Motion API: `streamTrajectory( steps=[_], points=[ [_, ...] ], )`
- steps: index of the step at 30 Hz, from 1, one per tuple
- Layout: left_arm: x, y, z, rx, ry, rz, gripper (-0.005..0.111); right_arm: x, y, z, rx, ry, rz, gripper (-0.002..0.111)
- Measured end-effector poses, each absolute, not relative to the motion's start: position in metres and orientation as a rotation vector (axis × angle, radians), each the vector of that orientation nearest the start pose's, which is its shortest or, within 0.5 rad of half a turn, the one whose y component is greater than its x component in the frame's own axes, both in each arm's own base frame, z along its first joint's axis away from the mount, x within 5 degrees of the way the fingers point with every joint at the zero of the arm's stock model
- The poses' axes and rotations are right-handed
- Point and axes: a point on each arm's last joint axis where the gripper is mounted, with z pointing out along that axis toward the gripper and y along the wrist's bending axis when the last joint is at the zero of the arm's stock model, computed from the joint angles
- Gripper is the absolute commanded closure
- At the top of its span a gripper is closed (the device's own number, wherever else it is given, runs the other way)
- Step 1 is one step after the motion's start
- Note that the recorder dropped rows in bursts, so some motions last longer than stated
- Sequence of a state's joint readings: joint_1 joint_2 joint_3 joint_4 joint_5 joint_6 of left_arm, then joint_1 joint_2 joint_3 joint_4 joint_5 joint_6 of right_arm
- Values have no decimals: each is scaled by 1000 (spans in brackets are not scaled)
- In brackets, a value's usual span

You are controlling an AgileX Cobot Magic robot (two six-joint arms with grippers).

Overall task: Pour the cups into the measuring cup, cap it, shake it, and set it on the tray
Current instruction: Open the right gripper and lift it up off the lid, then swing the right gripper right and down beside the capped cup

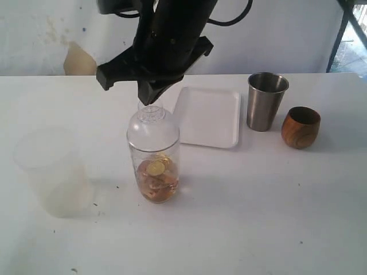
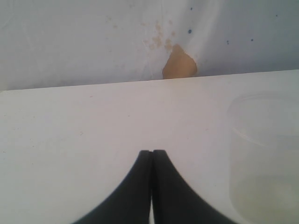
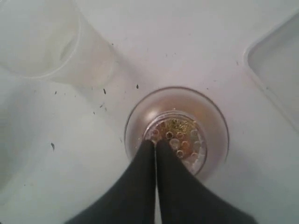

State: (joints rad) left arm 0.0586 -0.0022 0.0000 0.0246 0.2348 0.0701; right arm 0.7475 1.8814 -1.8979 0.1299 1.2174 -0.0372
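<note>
1. Frosted plastic cup is nearest, at the front left of the table, upright.
2. Left gripper: fingers pressed together with nothing between them, over bare table, frosted cup off to one side.
3. Measuring cup stands upright mid-table, right of the frosted cup and apart from it. Brown-gold pieces fill its lower part.
4. Cap sits on the measuring cup, neck up.
5. Right gripper is straight above the cap, fingers pressed together, holding nothing. Tips are at the neck's rim; contact can't tell.
6. Wooden cup is on the right, upright.
7. Tray lies flat behind the measuring cup.
8. Steel tumbler is upright between tray and wooden cup, near both.
9. Wall is farthest, with a tan patch.
</note>
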Motion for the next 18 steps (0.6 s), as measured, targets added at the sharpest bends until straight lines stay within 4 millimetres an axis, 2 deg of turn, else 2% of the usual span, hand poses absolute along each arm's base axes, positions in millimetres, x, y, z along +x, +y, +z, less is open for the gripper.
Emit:
streamTrajectory(
  steps=[4, 7, 13, 18],
  points=[
    [55, 4, 192, 26, 1717, 118, 107, 302, 296, 323, -1038, 2586, 378, 108],
    [55, 4, 192, 26, 1717, 118, 107, 304, 298, 321, -1033, 2581, 383, 108],
    [55, 4, 192, 26, 1717, 118, 107, 302, 295, 326, -1033, 2573, 381, 108],
    [55, 4, 192, 26, 1717, 118, 107, 293, 287, 349, -1021, 2523, 401, 108]
  ],
)
